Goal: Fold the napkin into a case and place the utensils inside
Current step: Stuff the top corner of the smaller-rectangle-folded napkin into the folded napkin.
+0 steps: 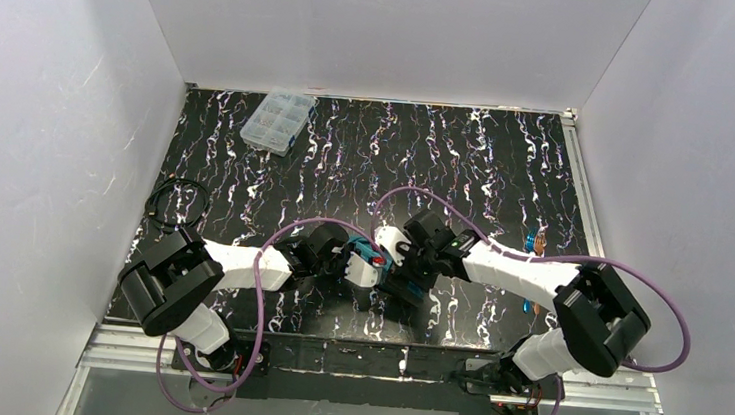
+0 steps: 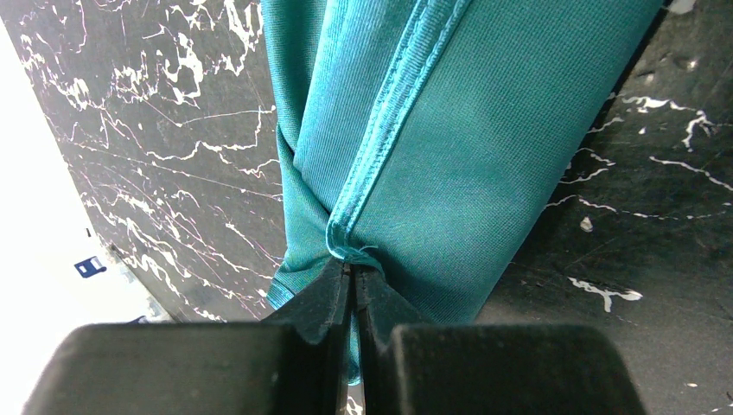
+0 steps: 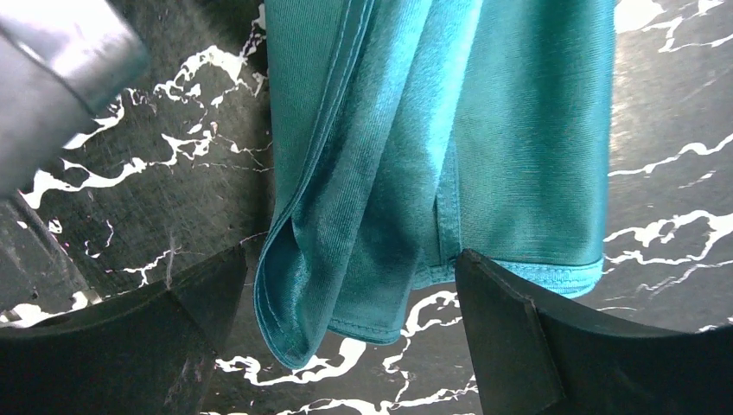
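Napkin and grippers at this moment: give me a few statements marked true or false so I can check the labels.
1. The left gripper is shut on the hem of the napkin. True.
2. The right gripper is clamped on the napkin. False: it is open, with one finger on each side of the cloth.
3. The utensils are tucked inside the napkin. False: they lie bare at the right side of the table.
4. The compartment box sits at the table's far left. True.

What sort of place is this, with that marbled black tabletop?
Probably a robotics lab test booth: plain white walls enclose the black marbled table, and a left arm and a right arm are bolted to a metal rail at its near edge.
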`<act>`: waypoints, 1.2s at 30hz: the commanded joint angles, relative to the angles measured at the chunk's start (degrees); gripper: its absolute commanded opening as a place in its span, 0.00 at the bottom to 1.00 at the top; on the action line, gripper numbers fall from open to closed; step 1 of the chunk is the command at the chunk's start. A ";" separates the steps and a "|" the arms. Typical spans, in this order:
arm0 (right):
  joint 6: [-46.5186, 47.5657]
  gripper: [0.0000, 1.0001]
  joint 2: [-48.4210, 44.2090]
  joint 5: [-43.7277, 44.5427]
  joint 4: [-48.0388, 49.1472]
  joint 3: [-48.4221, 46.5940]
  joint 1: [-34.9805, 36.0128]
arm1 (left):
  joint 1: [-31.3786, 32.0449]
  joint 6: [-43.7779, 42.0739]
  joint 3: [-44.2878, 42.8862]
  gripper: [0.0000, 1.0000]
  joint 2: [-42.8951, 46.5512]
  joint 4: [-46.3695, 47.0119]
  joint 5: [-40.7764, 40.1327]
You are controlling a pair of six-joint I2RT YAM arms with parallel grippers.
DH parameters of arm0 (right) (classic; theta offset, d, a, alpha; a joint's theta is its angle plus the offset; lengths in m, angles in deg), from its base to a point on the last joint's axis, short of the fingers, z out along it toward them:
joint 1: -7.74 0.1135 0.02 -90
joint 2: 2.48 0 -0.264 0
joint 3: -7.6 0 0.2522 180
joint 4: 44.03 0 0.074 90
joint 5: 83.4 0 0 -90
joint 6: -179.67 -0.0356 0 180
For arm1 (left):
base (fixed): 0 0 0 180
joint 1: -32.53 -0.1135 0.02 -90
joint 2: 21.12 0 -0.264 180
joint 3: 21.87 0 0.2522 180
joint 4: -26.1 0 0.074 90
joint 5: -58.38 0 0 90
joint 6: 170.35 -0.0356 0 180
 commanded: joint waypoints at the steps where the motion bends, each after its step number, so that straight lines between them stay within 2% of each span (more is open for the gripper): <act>1: -0.19 0.99 1.22 -2.10 -2.44 -2.53 0.16 | 0.25 2.81 2.97 0.00 -2.90 -14.07 2.73; 3: -0.45 0.98 0.86 -1.97 -2.07 -2.74 0.29 | 0.23 2.81 2.89 0.00 -2.95 -14.06 2.75; 5: -1.02 0.92 -0.05 -1.63 -1.42 -2.91 0.23 | 0.19 2.84 2.80 0.00 -2.90 -14.12 2.58; 12: -3.64 0.57 -2.42 -2.46 -0.64 -1.39 0.31 | 0.20 2.52 2.80 0.00 -2.99 -13.82 2.59; 19: -3.71 0.18 0.61 -2.43 -1.46 -2.89 0.25 | 0.24 2.50 2.80 0.00 -2.82 -13.80 2.35; 24: -3.67 0.01 0.96 -1.82 -1.87 -3.57 0.25 | 0.18 2.63 2.90 0.00 -2.53 -13.27 1.86; 36: -0.86 0.01 2.22 -1.68 -4.43 -11.14 -0.84 | 0.21 1.60 2.93 0.00 -1.70 -13.20 2.20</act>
